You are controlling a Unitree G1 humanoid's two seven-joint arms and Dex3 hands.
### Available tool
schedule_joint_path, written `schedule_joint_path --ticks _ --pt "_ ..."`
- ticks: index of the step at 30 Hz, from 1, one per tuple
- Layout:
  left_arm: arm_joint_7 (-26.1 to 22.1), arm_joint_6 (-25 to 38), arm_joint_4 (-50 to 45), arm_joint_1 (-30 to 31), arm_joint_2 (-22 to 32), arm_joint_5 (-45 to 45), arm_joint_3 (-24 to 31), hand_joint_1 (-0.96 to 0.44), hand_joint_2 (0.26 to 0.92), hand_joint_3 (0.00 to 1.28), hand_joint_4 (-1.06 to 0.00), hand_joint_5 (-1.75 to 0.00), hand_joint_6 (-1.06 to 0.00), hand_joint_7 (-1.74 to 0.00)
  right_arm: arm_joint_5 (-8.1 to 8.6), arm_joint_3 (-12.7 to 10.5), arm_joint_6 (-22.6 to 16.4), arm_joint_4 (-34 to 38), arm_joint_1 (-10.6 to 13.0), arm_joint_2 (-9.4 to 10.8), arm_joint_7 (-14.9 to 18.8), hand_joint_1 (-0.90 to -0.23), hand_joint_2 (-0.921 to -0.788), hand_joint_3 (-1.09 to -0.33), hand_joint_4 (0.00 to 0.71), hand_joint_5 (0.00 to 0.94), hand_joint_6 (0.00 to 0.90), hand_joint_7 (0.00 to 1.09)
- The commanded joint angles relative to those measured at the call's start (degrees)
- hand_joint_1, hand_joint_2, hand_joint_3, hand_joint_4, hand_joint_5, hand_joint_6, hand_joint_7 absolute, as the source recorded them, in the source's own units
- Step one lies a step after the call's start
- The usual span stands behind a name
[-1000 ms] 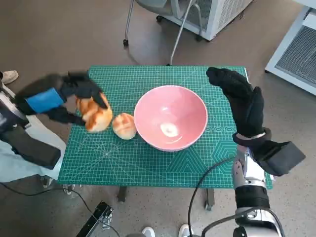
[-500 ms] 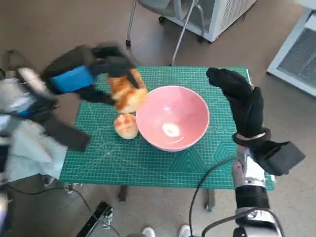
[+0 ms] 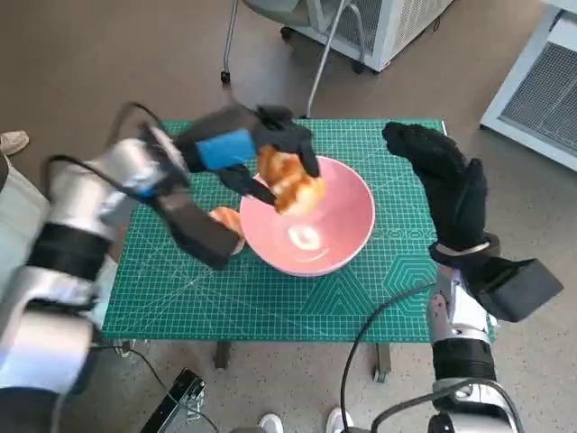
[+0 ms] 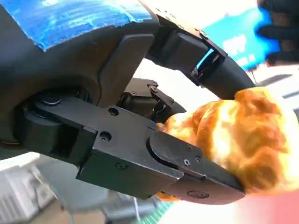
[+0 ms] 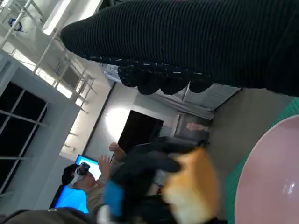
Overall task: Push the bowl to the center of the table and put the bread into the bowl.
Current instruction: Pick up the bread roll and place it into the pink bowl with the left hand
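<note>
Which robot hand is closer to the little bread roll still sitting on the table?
The left. The left robot hand hangs above the pink bowl holding another bread, close to the roll. The right robot hand is across the bowl, farther away.

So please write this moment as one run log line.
left hand: holds bread over bowl | right hand: open, beside bowl | second bread: on mat

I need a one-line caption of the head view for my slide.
The left hand holds a bread roll over the pink bowl; a second roll lies beside it.
</note>
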Motion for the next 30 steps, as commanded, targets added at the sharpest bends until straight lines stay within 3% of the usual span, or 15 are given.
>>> schedule_joint_path --ticks 1,6,8,9,11,13,17,22,30 --pt "1.7 0.6 5.6 -2.5 -2.7 -0.2 -1.7 0.0 0.921 0.17 -0.52 -1.2 -0.59 -1.35 0.15 -0.2 0.7 -1.0 2.4 -0.3 0.0 -0.577 -0.921 -0.803 0.374 0.021 -0.001 0.77" --pt "-3.2 2.2 8.8 -2.3 -5.5 -2.8 -1.5 0.0 0.921 0.18 -0.51 -1.24 -0.54 -1.36 0.15 -0.3 1.4 -2.7 3.2 -0.5 -0.4 -0.579 -0.921 -0.8 0.375 0.021 -0.001 0.77" --pt "-6.4 4.4 8.9 -1.7 -6.4 -3.8 -1.3 0.0 0.921 0.28 -0.38 -1.37 -0.46 -1.45 0.08 -0.3 1.7 -3.4 3.5 -0.7 -0.7 -0.579 -0.921 -0.799 0.375 0.022 -0.001 0.77" --pt "-7.6 5.4 8.8 -1.4 -6.7 -4.1 -1.3 0.0 0.91 0.26 -0.34 -1.24 -0.41 -1.33 0.02 -0.4 1.8 -3.6 3.6 -0.8 -0.8 -0.578 -0.921 -0.799 0.375 0.022 -0.001 0.77" --pt "-10.4 7.7 8.1 -0.8 -7.0 -4.2 -1.8 -0.03 0.911 0.15 -0.32 -0.66 -0.35 -0.85 -0.26 -0.4 2.0 -4.1 3.8 -0.9 -1.2 -0.577 -0.921 -0.799 0.375 0.022 -0.001 0.77" --pt "-13.9 10.3 7.1 -0.4 -7.3 -3.8 -2.6 -0.06 0.915 0.09 -0.3 -0.37 -0.31 -0.62 -0.75 -0.4 1.9 -4.5 4.0 -1.1 -1.7 -0.576 -0.921 -0.798 0.376 0.022 -0.001 0.77" --pt "-18.8 13.1 5.3 0.3 -7.2 -4.2 -3.2 -0.13 0.914 0.03 -0.22 -0.08 -0.24 -0.37 -1.52 -0.4 1.6 -4.8 4.1 -1.4 -2.6 -0.574 -0.921 -0.797 0.376 0.022 -0.001 0.77" --pt "-25.3 13.2 2.3 1.9 -6.0 -9.5 0.0 -0.16 0.901 0.01 -0.19 -0.01 -0.21 -0.3 -2.21 -0.4 0.8 -4.3 3.8 -1.7 -3.5 -0.574 -0.921 -0.796 0.376 0.022 -0.001 0.77" --pt "-30.5 13.8 -4.1 4.8 -2.3 -15.8 4.2 -0.15 0.865 0.0 -0.19 0.0 -0.21 -0.28 -2.4 -0.2 1.2 -4.3 3.4 -1.4 -4.0 -0.572 -0.921 -0.798 0.379 0.023 -0.001 0.77"
